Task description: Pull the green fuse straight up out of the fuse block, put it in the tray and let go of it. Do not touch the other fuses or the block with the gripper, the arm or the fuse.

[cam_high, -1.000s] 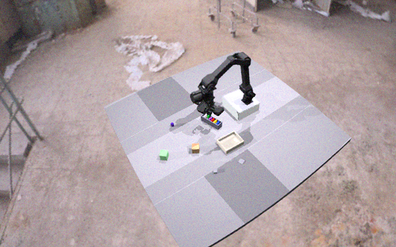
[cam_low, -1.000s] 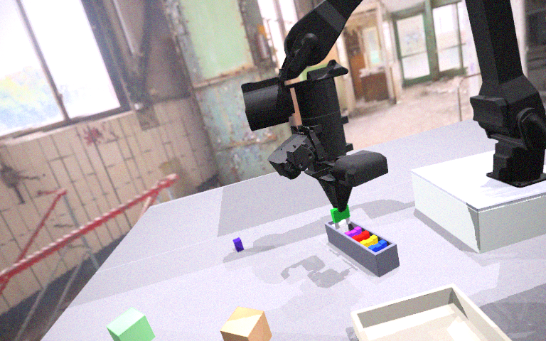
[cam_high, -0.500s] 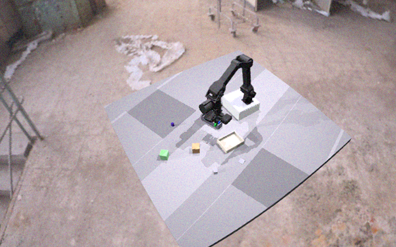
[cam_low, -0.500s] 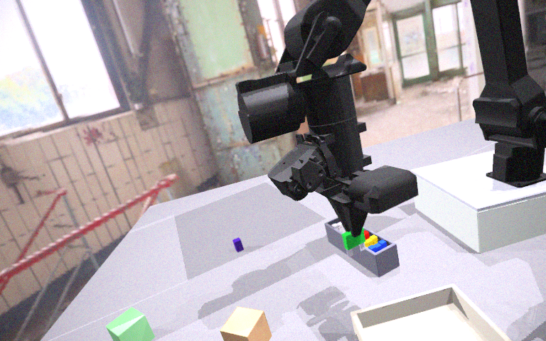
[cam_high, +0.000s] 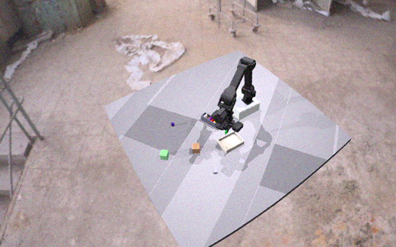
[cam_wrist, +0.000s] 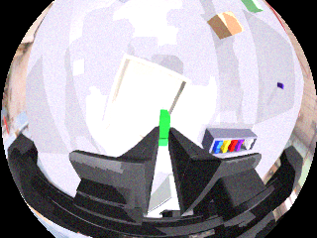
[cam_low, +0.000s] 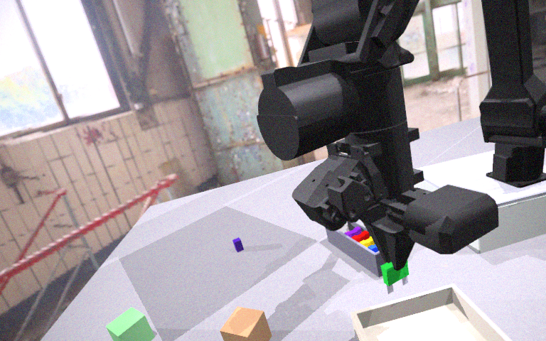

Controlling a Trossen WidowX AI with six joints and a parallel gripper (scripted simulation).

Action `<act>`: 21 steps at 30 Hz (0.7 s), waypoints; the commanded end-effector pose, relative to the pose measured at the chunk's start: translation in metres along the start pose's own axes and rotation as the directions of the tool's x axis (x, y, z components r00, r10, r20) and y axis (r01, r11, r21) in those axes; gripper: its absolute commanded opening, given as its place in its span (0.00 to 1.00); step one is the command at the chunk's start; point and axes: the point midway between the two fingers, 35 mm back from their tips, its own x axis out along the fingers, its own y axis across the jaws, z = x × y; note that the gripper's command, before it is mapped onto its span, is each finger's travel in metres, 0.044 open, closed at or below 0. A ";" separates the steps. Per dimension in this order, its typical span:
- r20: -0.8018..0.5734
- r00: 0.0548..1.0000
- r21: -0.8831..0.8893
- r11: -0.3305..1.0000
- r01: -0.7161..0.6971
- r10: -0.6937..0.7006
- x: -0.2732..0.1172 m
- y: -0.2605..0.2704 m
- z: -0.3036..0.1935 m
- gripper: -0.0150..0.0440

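The gripper [cam_low: 396, 268] pinches the green fuse [cam_low: 394, 273] in the air, between the fuse block [cam_low: 358, 251] and the tray [cam_low: 422, 317] near the table's middle, so it should carry on above the tray rim before opening.

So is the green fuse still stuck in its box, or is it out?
Out. The green fuse hangs pinched in the hand, above the table between the fuse block and the tray.
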 end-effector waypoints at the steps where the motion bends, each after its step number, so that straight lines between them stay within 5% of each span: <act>1: -0.006 1.000 0.004 1.000 -0.008 0.008 0.001 0.020 -0.001 0.25; 21: -0.007 1.000 0.004 1.000 -0.009 0.009 0.025 0.029 -0.002 0.25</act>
